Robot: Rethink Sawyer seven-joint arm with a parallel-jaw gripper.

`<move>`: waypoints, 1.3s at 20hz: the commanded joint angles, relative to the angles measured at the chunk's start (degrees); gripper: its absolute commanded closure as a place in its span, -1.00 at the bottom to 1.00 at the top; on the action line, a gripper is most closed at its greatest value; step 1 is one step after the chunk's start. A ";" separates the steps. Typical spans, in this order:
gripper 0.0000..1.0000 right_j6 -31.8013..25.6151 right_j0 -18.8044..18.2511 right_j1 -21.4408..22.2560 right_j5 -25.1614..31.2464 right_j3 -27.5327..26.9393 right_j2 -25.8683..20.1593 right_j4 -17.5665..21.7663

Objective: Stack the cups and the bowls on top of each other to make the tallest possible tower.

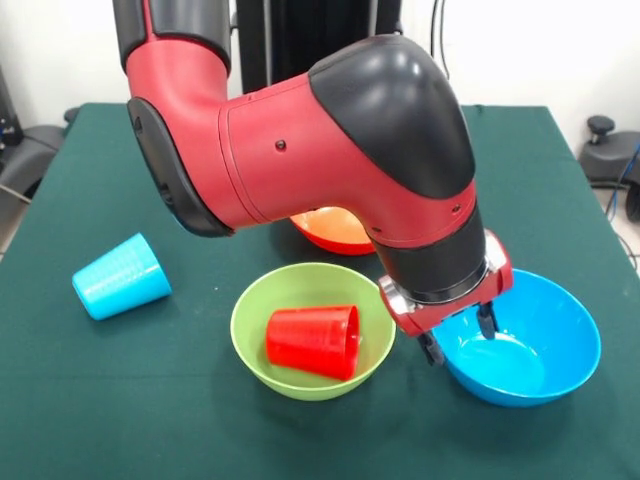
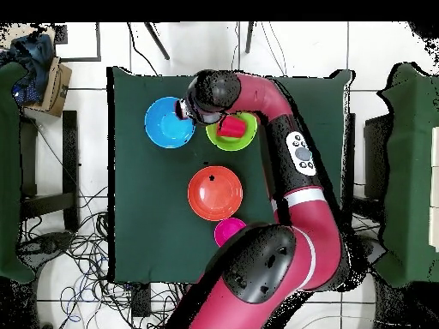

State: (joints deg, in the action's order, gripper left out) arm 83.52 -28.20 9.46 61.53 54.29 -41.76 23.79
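Pincer (image 1: pixel 459 335) released, its two fingers straddling the near-side rim of the blue bowl (image 1: pixel 540 345) on the green worktop (image 1: pixel 150 420); no tower exists yet. The red cup (image 1: pixel 315 340) lies on its side in the lime green bowl (image 1: pixel 262 305) just beside, and the light blue cup (image 1: pixel 122 276) lies tipped well apart. A one-sided rim grip may let the glossy bowl tilt, slip free, or knock the green bowl.

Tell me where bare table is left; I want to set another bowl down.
Free: the green cloth between the blue bowl and orange bowl, and around the light blue cup. Crowded: the end effector between the blue bowl and the lime bowl holding the red cup.
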 commanded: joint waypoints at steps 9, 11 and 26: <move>-1.00 -15.89 2.37 -5.49 0.08 -5.07 0.24 4.58; -1.00 -16.11 2.65 -6.30 -0.29 -5.84 0.42 5.11; 1.00 -15.66 2.60 -7.10 -1.48 -6.38 0.21 5.07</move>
State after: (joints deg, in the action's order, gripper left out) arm 83.52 -27.13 2.97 61.53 50.08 -41.87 24.63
